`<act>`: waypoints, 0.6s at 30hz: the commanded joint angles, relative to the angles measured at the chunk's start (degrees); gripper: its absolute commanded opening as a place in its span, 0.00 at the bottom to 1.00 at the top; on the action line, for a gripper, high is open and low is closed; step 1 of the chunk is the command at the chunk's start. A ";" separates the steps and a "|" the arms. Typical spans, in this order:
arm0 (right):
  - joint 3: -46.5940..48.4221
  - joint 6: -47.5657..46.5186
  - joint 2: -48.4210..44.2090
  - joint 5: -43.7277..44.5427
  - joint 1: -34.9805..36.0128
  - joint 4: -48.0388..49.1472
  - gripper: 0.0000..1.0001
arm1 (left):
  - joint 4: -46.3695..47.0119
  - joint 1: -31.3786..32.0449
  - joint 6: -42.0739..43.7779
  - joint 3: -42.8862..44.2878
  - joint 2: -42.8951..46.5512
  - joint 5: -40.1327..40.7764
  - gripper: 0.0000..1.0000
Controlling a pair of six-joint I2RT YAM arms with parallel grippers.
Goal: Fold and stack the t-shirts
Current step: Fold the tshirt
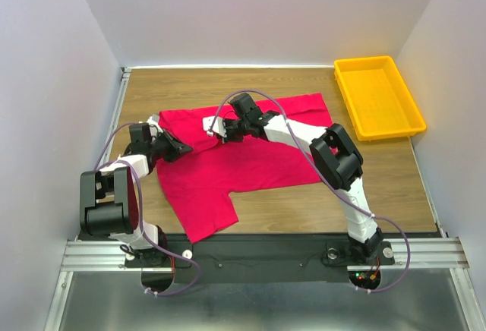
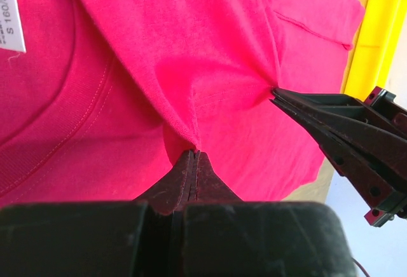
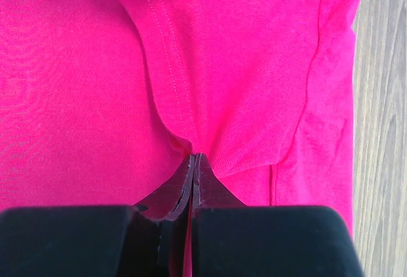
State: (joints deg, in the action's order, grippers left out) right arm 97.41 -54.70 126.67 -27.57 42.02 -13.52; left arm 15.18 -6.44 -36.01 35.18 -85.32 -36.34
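Your left jaws are pinching the red t-shirt [image 1: 258, 160] at its 9 o'clock edge, right jaws gripping it around 11.

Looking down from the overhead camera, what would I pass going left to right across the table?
Left gripper → right gripper → yellow tray. Both grippers pinch the red t-shirt, which spreads beneath them, so it has no single place.

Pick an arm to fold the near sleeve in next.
Left, probably. The left tool pinches the red t-shirt closest to that sleeve; the right tool pinches farther off, its arm stretched across the shirt.
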 commanded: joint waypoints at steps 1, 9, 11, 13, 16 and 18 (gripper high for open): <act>-0.37 -0.67 -3.62 -1.34 -0.18 -0.19 0.01 | -0.15 0.20 1.20 -1.16 2.61 -0.14 0.00; -0.37 -0.94 -3.98 -1.61 -0.18 -0.81 0.01 | -1.03 0.28 1.12 -1.87 3.40 0.83 0.00; -0.37 -0.85 -4.06 -1.61 -0.27 -0.81 0.01 | -1.12 0.28 1.03 -1.78 3.93 0.74 0.00; -0.37 -0.94 -4.24 -1.52 -0.18 -0.90 0.01 | -1.12 0.29 0.94 -1.87 4.37 0.83 0.00; -0.37 -1.02 -4.24 -1.43 -0.27 -0.98 0.01 | -1.47 0.28 0.94 -1.69 4.63 1.09 0.00; -0.29 -1.03 -4.24 -1.43 -0.27 -0.98 0.03 | -1.56 0.28 1.03 -1.61 3.94 1.62 0.00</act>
State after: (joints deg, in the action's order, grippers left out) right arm 97.41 -55.20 126.34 -28.08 42.02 -14.59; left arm 13.67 -6.44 -35.81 34.15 -82.72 -35.24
